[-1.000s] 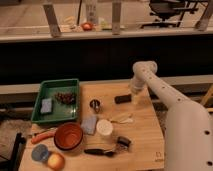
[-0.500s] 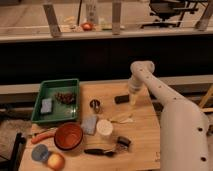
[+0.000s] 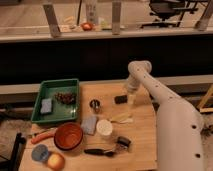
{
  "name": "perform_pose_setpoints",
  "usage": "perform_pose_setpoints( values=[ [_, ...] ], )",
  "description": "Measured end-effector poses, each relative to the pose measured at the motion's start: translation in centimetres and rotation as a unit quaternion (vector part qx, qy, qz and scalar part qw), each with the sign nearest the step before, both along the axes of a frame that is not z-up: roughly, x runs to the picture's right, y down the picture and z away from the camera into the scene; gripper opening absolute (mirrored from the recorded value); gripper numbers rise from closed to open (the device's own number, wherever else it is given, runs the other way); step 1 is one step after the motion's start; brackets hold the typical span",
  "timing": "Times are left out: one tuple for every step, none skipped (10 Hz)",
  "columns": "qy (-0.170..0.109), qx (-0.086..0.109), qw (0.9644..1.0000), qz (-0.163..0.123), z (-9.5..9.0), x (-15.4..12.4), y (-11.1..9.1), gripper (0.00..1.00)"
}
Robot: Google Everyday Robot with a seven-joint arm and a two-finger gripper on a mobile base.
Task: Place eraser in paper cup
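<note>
The eraser [image 3: 120,99], a small flat black block, lies on the wooden table [image 3: 142,135] at the back right of the clutter. My gripper [image 3: 131,98] hangs from the white arm just to the right of the eraser, low over the table and close to it or touching it. The paper cup [image 3: 104,128], short and white, stands upright nearer the front, to the left of the gripper and below it in the picture. Nothing shows inside the cup.
A small metal cup [image 3: 94,104] stands left of the eraser. A green tray [image 3: 50,88] sits at the left and an orange bowl [image 3: 68,136] at the front left. A grey cloth [image 3: 90,124], a cream object [image 3: 121,118], a black-handled tool [image 3: 97,151] and a clip [image 3: 122,142] surround the cup.
My gripper has moved a little left and down, closer to the eraser. The eraser and the cup have not moved.
</note>
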State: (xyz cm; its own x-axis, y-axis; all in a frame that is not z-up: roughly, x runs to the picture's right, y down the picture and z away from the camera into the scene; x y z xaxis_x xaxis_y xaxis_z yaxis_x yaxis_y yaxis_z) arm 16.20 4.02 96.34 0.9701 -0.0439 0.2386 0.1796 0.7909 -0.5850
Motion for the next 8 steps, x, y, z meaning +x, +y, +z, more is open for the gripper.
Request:
perform_pose_setpoints(
  values=[
    [-0.001, 0.0, 1.0, 0.001, 0.1, -0.2, -0.1, 0.8],
    [-0.002, -0.001, 1.0, 0.0, 0.2, -0.4, -0.1, 0.8],
    [-0.005, -0.002, 1.0, -0.004, 0.0, -0.4, 0.1, 0.8],
    [-0.006, 0.0, 1.0, -0.004, 0.0, -0.3, 0.2, 0.8],
    [-0.008, 0.001, 1.0, -0.005, 0.1, -0.4, 0.3, 0.8],
    [-0.01, 0.002, 0.9999, -0.005, 0.1, -0.5, 0.5, 0.8],
    [-0.01, 0.003, 0.9999, -0.004, 0.2, -0.4, 0.7, 0.8],
    [-0.01, 0.002, 0.9999, -0.003, 0.4, -0.2, 1.0, 0.8]
  ],
)
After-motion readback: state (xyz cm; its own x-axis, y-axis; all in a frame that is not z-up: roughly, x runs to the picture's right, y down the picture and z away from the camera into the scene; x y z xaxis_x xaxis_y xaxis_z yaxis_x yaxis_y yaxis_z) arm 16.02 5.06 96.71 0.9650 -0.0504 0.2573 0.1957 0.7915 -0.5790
